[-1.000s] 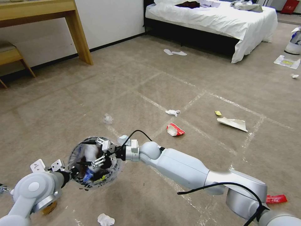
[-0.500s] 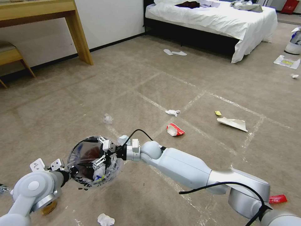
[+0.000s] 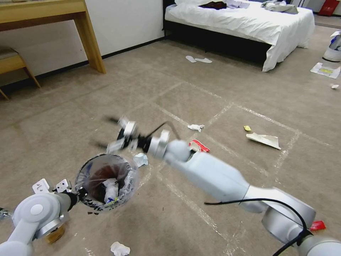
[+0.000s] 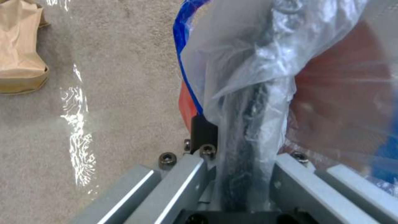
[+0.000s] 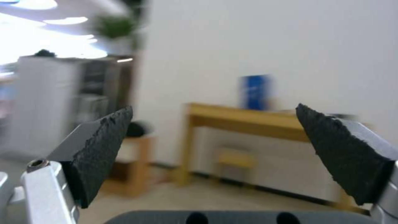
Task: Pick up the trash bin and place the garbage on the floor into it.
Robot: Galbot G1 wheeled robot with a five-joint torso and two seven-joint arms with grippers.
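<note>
Right gripper [image 3: 115, 137] hung in the head view above the carpet, just beyond the far rim of the trash bin [image 3: 105, 184], its fingers spread wide and holding nothing. Nearest loose garbage was the pale blue crumpled cup [image 3: 140, 159], which lay just beside the bin's rim and a little toward the robot from this gripper; the red-and-white packet [image 3: 198, 145] lay further to the right, partly behind the right forearm. The right arm was clearly the nearer one to both. The left gripper [image 3: 79, 193] was at the bin's near rim. Inside the bin lay crumpled white tissues [image 3: 111, 188] and a small yellow and blue scrap. One more white tissue [image 3: 119, 249] lay on the floor [image 3: 170, 89] near the robot.

From the left wrist view, the left gripper [image 4: 244, 155] was closed on the bin's rim, with the clear plastic bag [image 4: 248, 62] pinched between its jaws; a brown paper bag [image 4: 20, 49] lay on the carpet apart.

From the right wrist view, the two black pads [image 5: 104, 152] stood far apart, empty, pointing toward a wooden table [image 5: 248, 121] by the wall.
</note>
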